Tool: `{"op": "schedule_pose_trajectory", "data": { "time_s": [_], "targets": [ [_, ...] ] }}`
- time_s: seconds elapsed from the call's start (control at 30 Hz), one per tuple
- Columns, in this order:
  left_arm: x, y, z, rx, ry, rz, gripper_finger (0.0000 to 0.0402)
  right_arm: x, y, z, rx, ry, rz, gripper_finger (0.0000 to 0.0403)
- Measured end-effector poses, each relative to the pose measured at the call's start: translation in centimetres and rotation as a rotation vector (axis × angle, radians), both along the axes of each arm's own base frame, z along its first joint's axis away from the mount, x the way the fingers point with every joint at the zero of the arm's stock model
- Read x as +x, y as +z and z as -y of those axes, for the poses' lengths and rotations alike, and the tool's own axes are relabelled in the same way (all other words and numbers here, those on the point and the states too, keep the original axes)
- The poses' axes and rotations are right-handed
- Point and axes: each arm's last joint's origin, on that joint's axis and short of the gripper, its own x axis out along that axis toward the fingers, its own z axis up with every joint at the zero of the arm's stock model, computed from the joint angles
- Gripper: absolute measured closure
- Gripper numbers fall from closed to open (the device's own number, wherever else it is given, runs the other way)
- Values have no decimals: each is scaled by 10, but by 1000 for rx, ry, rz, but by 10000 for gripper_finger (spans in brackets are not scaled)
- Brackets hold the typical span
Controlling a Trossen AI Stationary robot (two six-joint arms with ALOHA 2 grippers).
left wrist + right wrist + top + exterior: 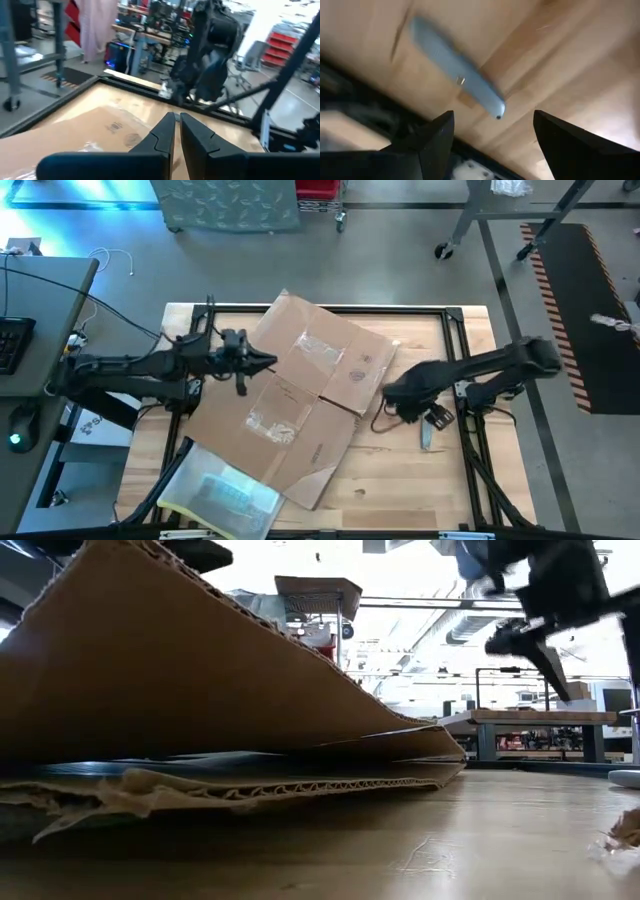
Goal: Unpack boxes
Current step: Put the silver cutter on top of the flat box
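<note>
Flattened brown corrugated cardboard carton [300, 395] sprawls mid-table, flaps splayed. Left gripper [268, 362] over its left edge, fingers pressed together, empty. Right gripper [492, 135] spread wide above slim grey utility knife [457, 75] lying on wood beside carton's right edge. Risk — snagging loose knife, knocking it off table. Yellow-edged clear sleeve [220, 498] crowds front-left corner.

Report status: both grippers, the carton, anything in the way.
Left gripper shut, over carton. Right gripper open above grey utility knife on table. Carton flattened; clear sleeve beside it.
</note>
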Motion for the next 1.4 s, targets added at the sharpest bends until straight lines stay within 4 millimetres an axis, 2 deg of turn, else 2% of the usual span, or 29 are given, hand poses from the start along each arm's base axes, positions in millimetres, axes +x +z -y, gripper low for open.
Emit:
{"op": "schedule_pose_trajectory", "data": {
  "time_s": [0.13,0.3,0.53,0.63,0.7,0.77,0.9,1.1,1.27,1.4],
  "targets": [
    [16,-7,12,32,-68,-18,391,4,-33,-7,19,209,-123,144],
    [28,-15,25,75,-122,-44,391,3,-62,-15,4,359,-115,148],
    [34,-18,33,100,-135,-48,391,-20,-91,-25,9,462,-160,160],
    [34,-17,33,101,-131,-38,391,-31,-104,-28,-68,476,-135,163],
    [34,-16,33,101,-121,-29,391,-33,-108,-30,-112,435,-104,178],
    [34,-16,32,101,-110,-23,391,-33,-109,-34,-139,372,-75,212],
    [36,-14,32,108,-106,1,391,-24,-104,-39,-178,221,-25,300],
    [42,-16,36,133,-95,15,391,-5,-86,-47,-155,-107,162,301],
    [56,-22,51,261,-126,51,396,-4,-42,-47,-18,-367,491,301],
    [69,-29,57,300,-64,87,401,-6,7,-42,106,-539,898,301]
  ]
}}
